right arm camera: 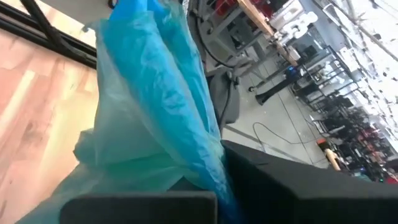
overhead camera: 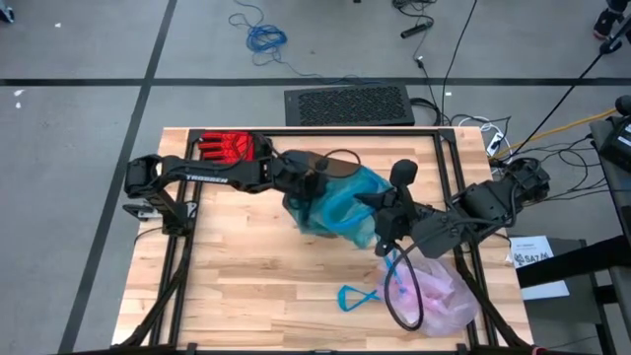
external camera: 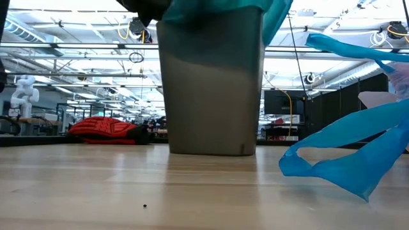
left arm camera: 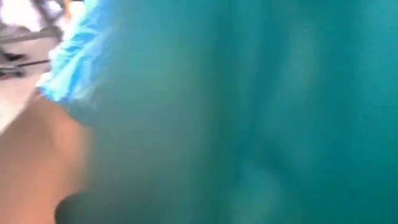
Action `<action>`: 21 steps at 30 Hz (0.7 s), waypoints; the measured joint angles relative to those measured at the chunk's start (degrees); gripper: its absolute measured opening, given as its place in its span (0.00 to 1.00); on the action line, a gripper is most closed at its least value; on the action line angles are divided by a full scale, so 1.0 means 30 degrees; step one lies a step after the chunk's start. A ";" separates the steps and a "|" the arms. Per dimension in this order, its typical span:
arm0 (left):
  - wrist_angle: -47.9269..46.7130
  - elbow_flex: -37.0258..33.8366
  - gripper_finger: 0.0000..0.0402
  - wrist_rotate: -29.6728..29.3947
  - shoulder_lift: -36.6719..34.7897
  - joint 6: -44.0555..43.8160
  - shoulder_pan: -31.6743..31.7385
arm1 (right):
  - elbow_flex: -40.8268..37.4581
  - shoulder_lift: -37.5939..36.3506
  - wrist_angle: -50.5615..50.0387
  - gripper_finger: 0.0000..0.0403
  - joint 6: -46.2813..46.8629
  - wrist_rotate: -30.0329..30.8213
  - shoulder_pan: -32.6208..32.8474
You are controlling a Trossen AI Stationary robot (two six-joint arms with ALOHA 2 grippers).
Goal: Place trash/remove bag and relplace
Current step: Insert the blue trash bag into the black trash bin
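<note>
While both closed tools, left tool [overhead camera: 308, 189] and right tool [overhead camera: 383, 229], pinch the teal bag [overhead camera: 345, 202] over the grey bin [external camera: 211, 83], the filled pink bag [overhead camera: 439, 296] lies near-right on the desk [overhead camera: 246, 286]; soft, light, slippery, best lifted by its blue drawstring loop [overhead camera: 357, 295].

The word "TROSSEN" is printed in white letters on the left arm [overhead camera: 212, 178], as seen in the high view. Some dark print is carried by a white paper sheet [overhead camera: 533, 254] beside the table, but it cannot be read.
</note>
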 joint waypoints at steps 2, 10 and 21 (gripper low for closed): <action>0.0072 0.0080 0.00 -0.0714 0.0022 -0.0033 -0.0009 | 0.0000 0.0000 0.0006 0.00 -0.0011 -0.0692 -0.0283; -0.1653 0.1961 0.00 -0.3940 -0.1521 0.1260 -0.0286 | 0.0000 0.0000 0.0071 0.00 -0.0290 -0.1483 -0.0915; -0.7508 0.4465 0.00 -0.6409 -0.1824 0.5594 0.0162 | 0.0000 0.0000 0.0076 0.00 -0.0878 -0.2314 -0.1024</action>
